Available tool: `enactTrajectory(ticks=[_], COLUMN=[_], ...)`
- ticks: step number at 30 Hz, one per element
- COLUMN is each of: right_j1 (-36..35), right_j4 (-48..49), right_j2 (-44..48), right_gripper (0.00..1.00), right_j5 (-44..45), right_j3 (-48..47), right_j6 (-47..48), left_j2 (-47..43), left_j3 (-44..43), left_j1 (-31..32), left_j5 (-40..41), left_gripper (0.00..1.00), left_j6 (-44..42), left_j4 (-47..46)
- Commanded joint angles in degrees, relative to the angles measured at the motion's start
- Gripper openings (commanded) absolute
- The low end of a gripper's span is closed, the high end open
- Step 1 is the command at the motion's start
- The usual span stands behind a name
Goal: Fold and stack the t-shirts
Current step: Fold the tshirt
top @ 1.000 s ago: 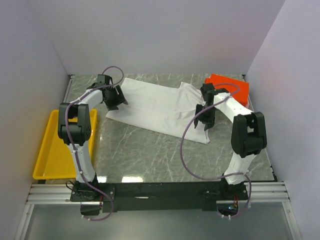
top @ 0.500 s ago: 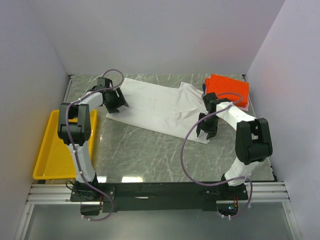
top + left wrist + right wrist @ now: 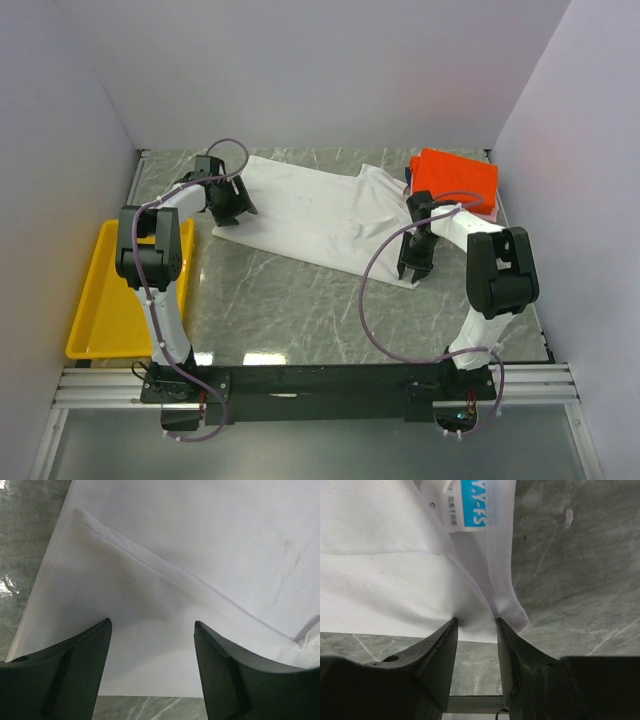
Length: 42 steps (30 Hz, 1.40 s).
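**A:** The right gripper [image 3: 413, 270] has slid away from the folded orange-red t-shirt [image 3: 458, 178] to the white t-shirt's [image 3: 310, 215] near-right corner, fingers closer together than a second ago.

**B:** The hem sits between them. Clamped or not, I can't tell. The blue neck label [image 3: 472, 502] reads "Y.Y-FS".

**A:** The left gripper [image 3: 230, 208] has barely budged, jaws spread over the far-left edge. The white shirt lies across the table [image 3: 290, 300].

Grey-green marble tabletop [image 3: 300, 300] (glossy, perhaps) between plain white walls [image 3: 300, 70].
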<state>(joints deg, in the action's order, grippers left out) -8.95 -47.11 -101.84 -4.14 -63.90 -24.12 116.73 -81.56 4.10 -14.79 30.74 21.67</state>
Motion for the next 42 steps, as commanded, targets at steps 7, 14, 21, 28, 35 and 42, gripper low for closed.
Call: enactTrajectory(ticks=[7, 14, 21, 28, 35, 42], right_j1=[0.51, 0.16, -0.54, -1.33, -1.86, -1.95], right_j4=[-4.21, -6.06, -8.43, -8.34, -13.61, -14.24], right_j2=[3.13, 6.57, 9.64, 12.1, 13.86, 10.1], right_gripper=[0.44, 0.44, 0.44, 0.45, 0.48, 0.5], right_j5=[-0.77, -5.35, -7.55, -10.45, -9.57, -8.34], right_j3=[5.97, 9.58, 12.13, 15.3, 7.58, -6.04], right_j6=[0.92, 0.83, 0.57, 0.12, 1.0, 1.97], left_j2=[-0.79, -4.84, -10.2, -16.44, -17.76, -16.98], left_j3=[5.88, 12.82, 18.89, 24.16, 18.46, 9.76], left_j1=[-0.23, -0.23, -0.23, -0.23, 1.0, 2.05], left_j5=[3.36, 5.47, 8.63, 9.69, 7.31, 6.35], left_gripper=[0.74, 0.74, 0.74, 0.75, 0.75, 0.76], left_j6=[-3.58, -3.94, -3.5, -3.23, -3.58, -2.88], left_j4=[5.22, 5.84, 6.72, 6.46, 7.24, 8.3])
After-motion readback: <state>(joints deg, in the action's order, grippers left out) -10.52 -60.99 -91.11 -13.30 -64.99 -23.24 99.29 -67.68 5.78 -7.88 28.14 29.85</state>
